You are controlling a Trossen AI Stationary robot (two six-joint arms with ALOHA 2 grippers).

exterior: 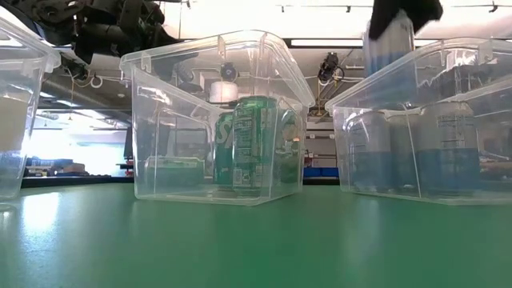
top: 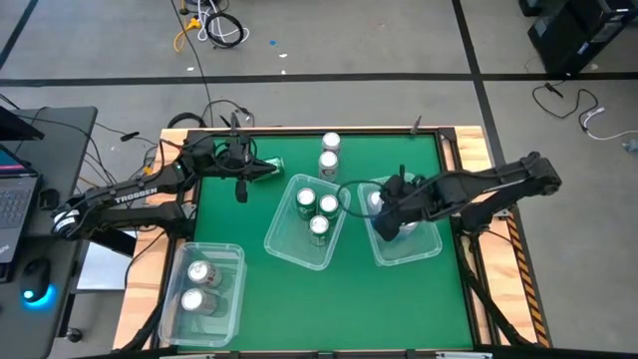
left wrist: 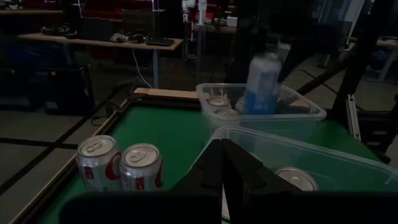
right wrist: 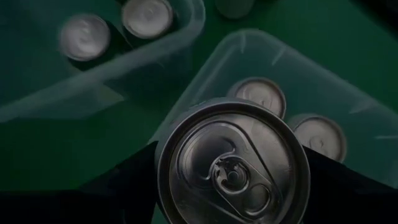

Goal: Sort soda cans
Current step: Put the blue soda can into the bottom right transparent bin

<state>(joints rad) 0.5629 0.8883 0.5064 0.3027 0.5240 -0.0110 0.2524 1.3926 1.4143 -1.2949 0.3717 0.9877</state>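
My right gripper [top: 384, 204] hangs over the right clear bin [top: 431, 244], shut on a blue soda can [exterior: 388, 40]. Two more blue cans [right wrist: 258, 96] stand in that bin below it. The middle bin [top: 284, 244] holds three green cans [top: 319, 211]. The near-left bin [top: 227, 261] holds two silver cans [top: 199, 284]. Two silver-white cans [top: 329, 152] stand on the green mat near the far edge and also show in the left wrist view [left wrist: 118, 165]. My left gripper [left wrist: 221, 168] waits shut, clear of the mat, at the far left, touching nothing. My right gripper pinches the blue can between its two fingers, one on each side of the can's body below its silver top [right wrist: 233, 168]. The fingers [right wrist: 124, 183] slant down from above. The can [left wrist: 261, 81] hangs nearly upright, lifted clear above the right bin.
The three bins stand close together across the mat's middle and near left. The table's wooden frame [top: 469, 150] borders the mat. Cables lie at the far left corner [top: 214, 125]. Open mat lies along the near edge [top: 349, 309].
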